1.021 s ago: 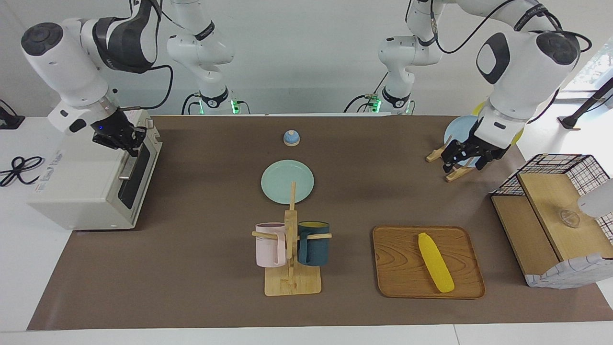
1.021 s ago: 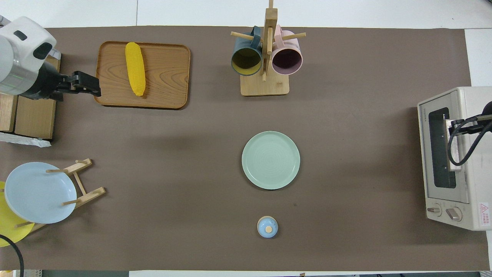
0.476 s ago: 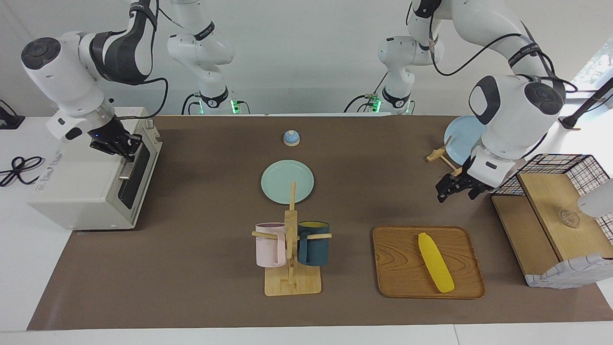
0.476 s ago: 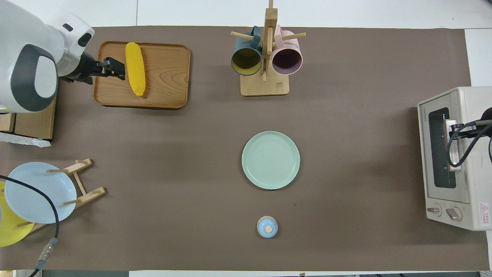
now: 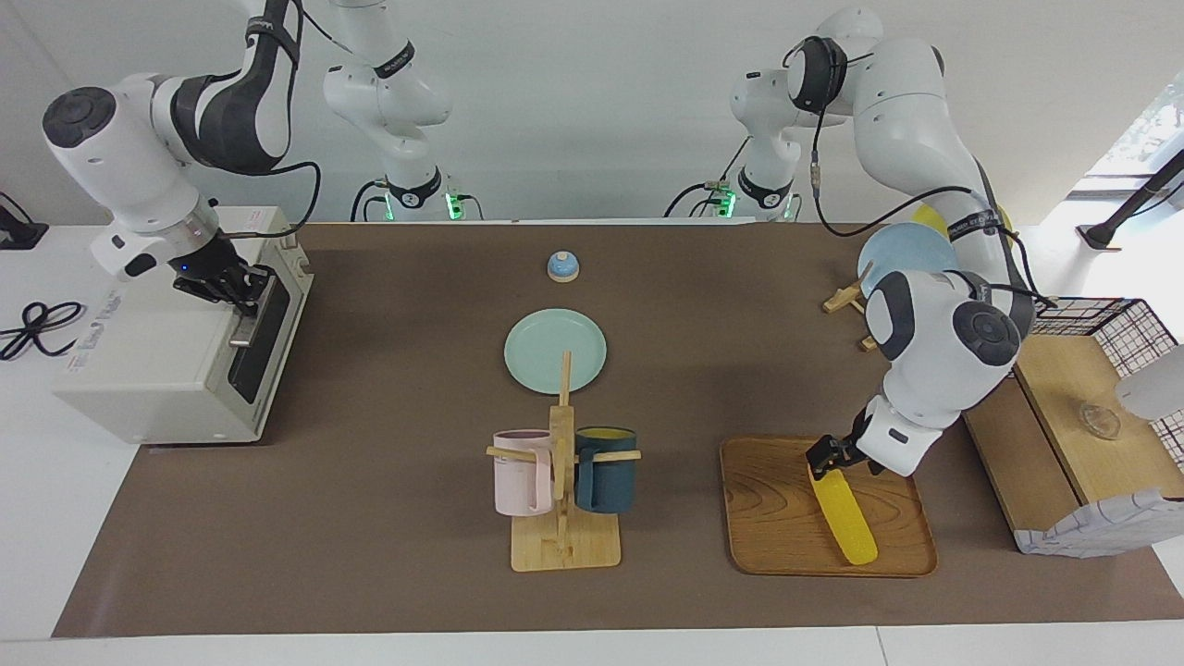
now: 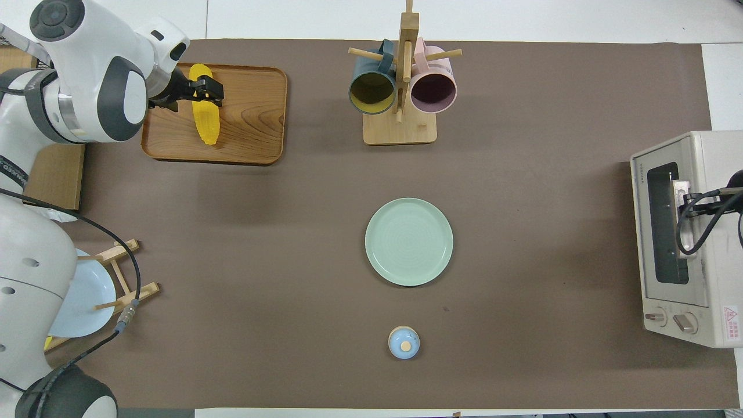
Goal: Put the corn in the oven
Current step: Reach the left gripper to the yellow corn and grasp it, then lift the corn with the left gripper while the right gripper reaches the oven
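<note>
The yellow corn [image 5: 848, 520] lies on a wooden tray [image 5: 772, 518] toward the left arm's end of the table; it also shows in the overhead view [image 6: 208, 123]. My left gripper [image 5: 830, 457] is low over the corn, open, with a finger on each side of the cob [image 6: 206, 90]. The cream-white oven [image 5: 157, 370] stands at the right arm's end with its dark glass door closed. My right gripper [image 5: 242, 294] is at the top of the door, by the bar handle [image 5: 248, 322].
A mug rack [image 5: 562, 504] with a pink and a dark blue mug stands mid-table. A green plate [image 5: 555, 350] and a small blue lidded jar [image 5: 562, 266] lie nearer to the robots. A plate rack [image 5: 844, 299] and a wire-and-wood basket [image 5: 1082, 435] flank the tray.
My left gripper has moved a short way across and come down over the corn. My right gripper has dropped slightly to the oven door handle.
</note>
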Action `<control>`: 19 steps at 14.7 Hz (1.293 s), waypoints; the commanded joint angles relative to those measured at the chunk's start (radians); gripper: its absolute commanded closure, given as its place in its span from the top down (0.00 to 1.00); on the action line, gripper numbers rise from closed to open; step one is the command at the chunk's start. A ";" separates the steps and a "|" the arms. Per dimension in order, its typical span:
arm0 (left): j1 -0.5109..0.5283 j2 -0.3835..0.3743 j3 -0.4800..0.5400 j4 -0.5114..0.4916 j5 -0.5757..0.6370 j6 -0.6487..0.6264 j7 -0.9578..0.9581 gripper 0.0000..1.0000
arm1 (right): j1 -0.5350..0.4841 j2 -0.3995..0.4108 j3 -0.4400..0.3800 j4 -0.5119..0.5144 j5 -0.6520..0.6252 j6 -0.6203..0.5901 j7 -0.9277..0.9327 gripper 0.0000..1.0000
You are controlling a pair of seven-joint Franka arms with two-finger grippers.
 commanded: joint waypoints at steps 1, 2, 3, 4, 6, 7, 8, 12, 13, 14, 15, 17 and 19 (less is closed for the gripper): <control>0.005 0.040 0.010 0.047 -0.015 0.033 0.002 1.00 | -0.018 -0.025 0.010 -0.034 -0.014 0.029 -0.023 0.00; 0.006 0.056 0.010 0.053 -0.015 0.048 0.002 1.00 | -0.018 -0.025 0.010 -0.036 -0.014 0.031 -0.037 0.00; 0.005 0.060 0.010 0.053 -0.015 0.059 0.002 1.00 | -0.020 -0.023 0.010 -0.041 -0.014 0.037 -0.042 0.00; -0.003 0.083 0.011 0.057 -0.015 0.085 0.001 1.00 | -0.020 -0.023 0.010 -0.053 -0.014 0.046 -0.046 0.00; -0.003 0.143 0.014 0.121 -0.015 0.091 0.001 1.00 | -0.026 -0.025 0.010 -0.058 -0.012 0.051 -0.057 0.00; -0.002 0.168 0.016 0.162 -0.013 0.078 0.001 1.00 | -0.029 -0.025 0.010 -0.058 -0.012 0.049 -0.059 0.00; -0.003 0.185 0.019 0.178 -0.007 0.076 0.002 1.00 | -0.027 -0.025 0.012 -0.059 -0.012 0.049 -0.057 0.00; 0.001 0.199 0.017 0.178 0.028 0.094 0.010 0.95 | 0.000 -0.028 0.013 -0.076 -0.009 0.046 -0.054 0.00; 0.002 0.199 0.017 0.178 0.028 0.090 0.012 0.90 | 0.009 -0.026 0.013 -0.087 -0.003 0.052 -0.051 0.00; 0.000 0.197 0.017 0.178 0.030 0.082 0.012 0.81 | 0.017 -0.026 0.013 -0.099 0.002 0.063 -0.049 0.00; -0.003 0.197 0.019 0.178 0.030 0.078 0.012 0.73 | 0.029 -0.025 0.013 -0.110 0.003 0.081 -0.046 0.00; -0.003 0.197 0.019 0.178 0.036 0.065 0.012 0.42 | 0.054 -0.023 0.013 -0.142 0.005 0.127 -0.040 0.00; -0.005 0.191 0.019 0.178 0.040 0.039 0.010 0.16 | 0.072 -0.014 0.013 -0.160 0.005 0.161 -0.042 0.00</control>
